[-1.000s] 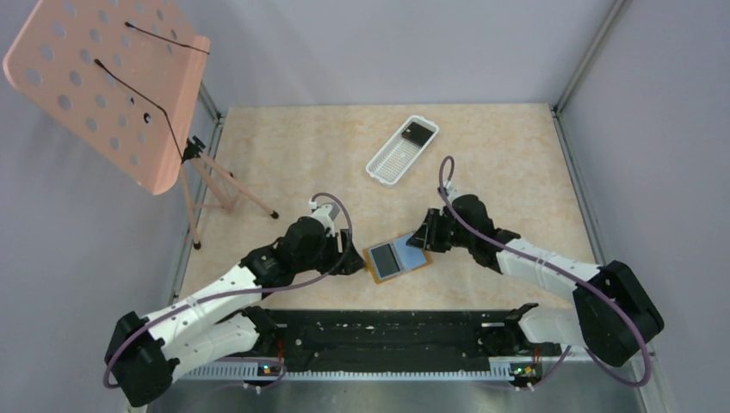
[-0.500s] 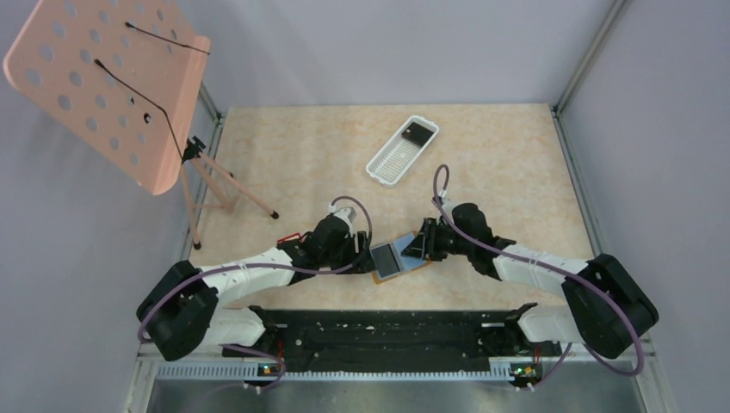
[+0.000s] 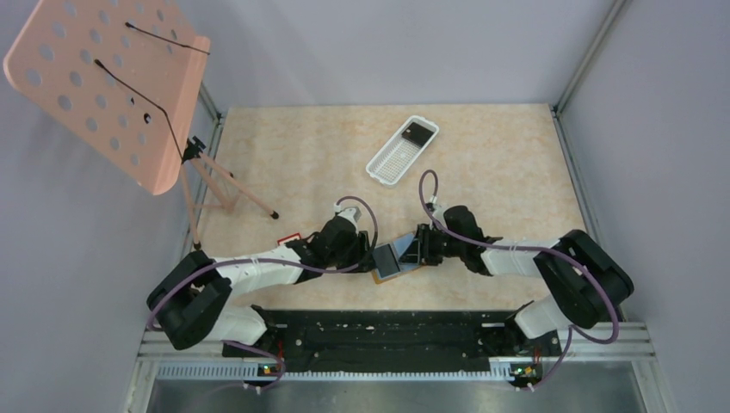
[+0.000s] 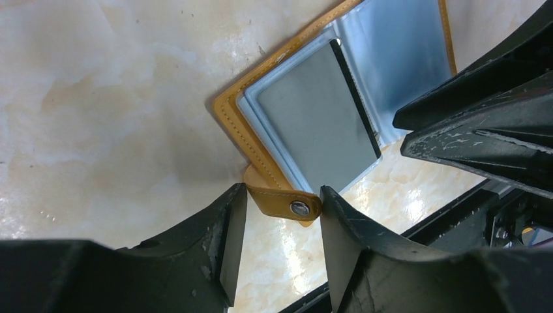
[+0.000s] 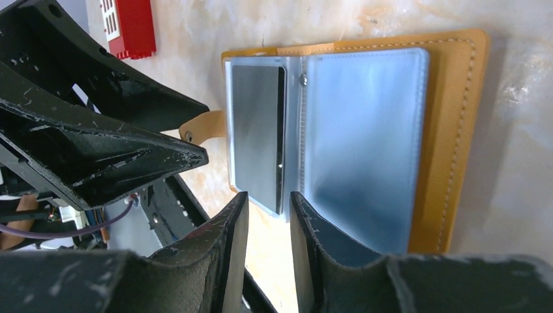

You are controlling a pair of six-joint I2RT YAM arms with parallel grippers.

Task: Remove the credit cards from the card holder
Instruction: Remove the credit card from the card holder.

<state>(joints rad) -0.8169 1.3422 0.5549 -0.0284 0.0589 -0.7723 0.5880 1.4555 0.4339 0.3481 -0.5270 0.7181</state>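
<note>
The tan card holder (image 3: pixel 392 261) lies open on the table between my two grippers. In the left wrist view, the holder (image 4: pixel 229 114) shows a grey credit card (image 4: pixel 319 124) in its blue-grey sleeve. Its snap tab (image 4: pixel 287 203) lies across the gap of my left gripper (image 4: pixel 282 199), which is open. In the right wrist view the holder (image 5: pixel 453 130) shows the grey card (image 5: pixel 257 137) in its left panel and a blue-grey panel (image 5: pixel 365 143) on the right. My right gripper (image 5: pixel 267 203) is narrowly open at the card's near edge. In the top view the left gripper (image 3: pixel 366 256) and right gripper (image 3: pixel 415 251) flank the holder.
A white slotted tray (image 3: pixel 396 155) with a black item (image 3: pixel 417 132) lies at the back. A pink perforated stand (image 3: pixel 103 82) on tripod legs is at the far left. A small red block (image 3: pixel 288 238) sits beside the left arm. A black rail (image 3: pixel 387 331) runs along the near edge.
Both arms have stretched low and moved inward to the holder. The left gripper came to its tab side, the right gripper slid left over its open panels. The holder shifted slightly.
</note>
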